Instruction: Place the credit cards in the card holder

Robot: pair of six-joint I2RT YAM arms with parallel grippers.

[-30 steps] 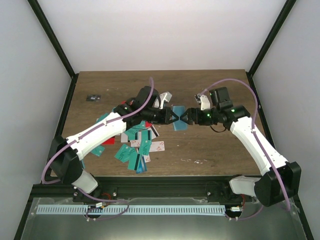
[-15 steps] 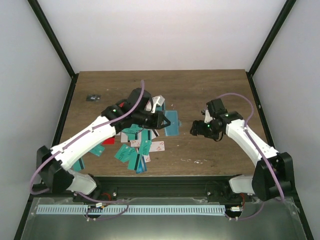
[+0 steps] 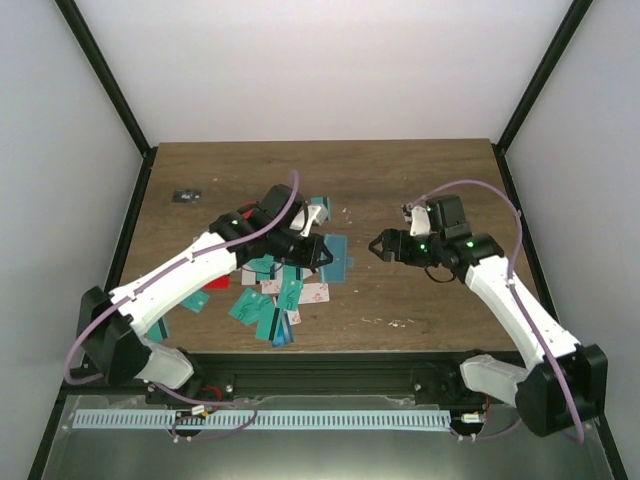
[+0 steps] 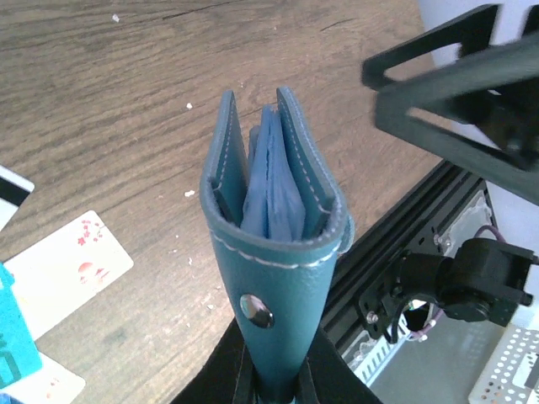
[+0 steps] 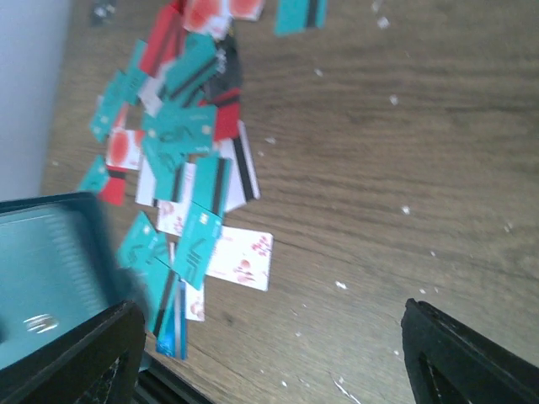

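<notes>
The small flat blue-teal leather card holder [image 4: 271,210] is off the table, gripped at the side that carries its silver snap by the left gripper [image 3: 318,252], whose jaws are clamped tight on it; its long axis runs front to back, across those fingers, and its two stitched covers stand slightly parted, with the pale-blue inner pockets showing between them; just beyond its right side, near but not touching, hangs the right gripper [image 3: 380,245], jaws spread wide and holding nothing, the holder showing blurred at the left edge of its wrist view; the credit cards [image 3: 272,290], thin rectangles in teal, red and white-pink with red blots, some with a black stripe, lie in a loose overlapping heap flat on the dark wooden table [image 3: 430,190], below the holder and to its near-left, partly under the left forearm; so the heap is nearer the left arm, but that arm is occupied, and I judge the free right gripper must fetch a card; from it the cards lie leftward and toward the near edge, past the held holder, so the reach would call for dropping in front of the holder rather than through it, then bringing a card back edge-first into the holder's pockets.
</notes>
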